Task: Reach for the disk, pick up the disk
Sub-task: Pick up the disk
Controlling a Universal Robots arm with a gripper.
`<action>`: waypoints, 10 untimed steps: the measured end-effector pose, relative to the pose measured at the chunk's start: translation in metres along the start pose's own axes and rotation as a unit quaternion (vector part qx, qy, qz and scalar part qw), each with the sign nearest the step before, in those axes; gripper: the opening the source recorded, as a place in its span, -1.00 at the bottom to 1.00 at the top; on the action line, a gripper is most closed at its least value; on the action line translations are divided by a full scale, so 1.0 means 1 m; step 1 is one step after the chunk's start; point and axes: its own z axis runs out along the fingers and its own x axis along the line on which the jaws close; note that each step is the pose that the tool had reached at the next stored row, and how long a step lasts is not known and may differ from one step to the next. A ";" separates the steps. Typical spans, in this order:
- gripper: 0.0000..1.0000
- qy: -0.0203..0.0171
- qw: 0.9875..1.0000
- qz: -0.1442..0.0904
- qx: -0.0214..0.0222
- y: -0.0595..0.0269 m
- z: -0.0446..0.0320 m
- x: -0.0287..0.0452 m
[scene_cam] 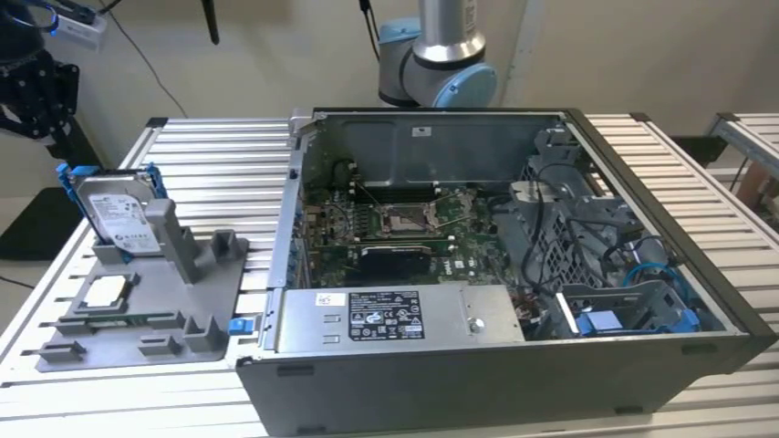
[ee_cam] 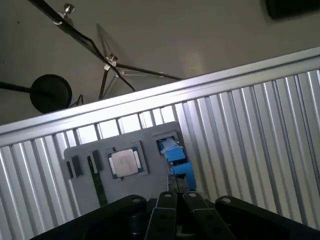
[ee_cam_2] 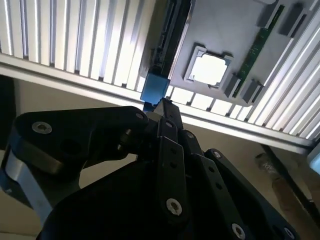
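The disk (scene_cam: 119, 212) stands upright in a slot of the grey fixture (scene_cam: 146, 315) on the exterior view's left. It is a silver-grey drive with a white label, clipped in a blue frame. My black gripper (scene_cam: 36, 105) hangs up and to the left of it, close by. In both wrist views the two fingers (ee_cam: 167, 202) lie pressed together with nothing between them, pointing toward the disk's blue frame edge (ee_cam: 175, 154) (ee_cam_2: 155, 89). The gripper (ee_cam_2: 163, 104) (ee_cam: 177, 194) is shut.
A small square silver chip (ee_cam: 124, 162) (ee_cam_2: 209, 68) (scene_cam: 104, 290) lies in the fixture beside the disk. An open computer case (scene_cam: 512, 274) fills the slatted metal table (scene_cam: 219, 164) toward the exterior view's right. A stand with cables (ee_cam: 107, 62) is beyond the table edge.
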 end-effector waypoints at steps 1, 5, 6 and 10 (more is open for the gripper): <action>-1.00 0.000 1.000 -0.007 0.000 -0.0001 -0.0001 0.0000; -1.00 0.001 0.999 -0.032 0.001 -0.0008 0.0000 -0.0003; -1.00 0.001 0.999 -0.037 0.001 -0.0011 0.0000 -0.0003; -1.00 0.001 0.998 -0.057 0.001 -0.0029 0.0000 -0.0007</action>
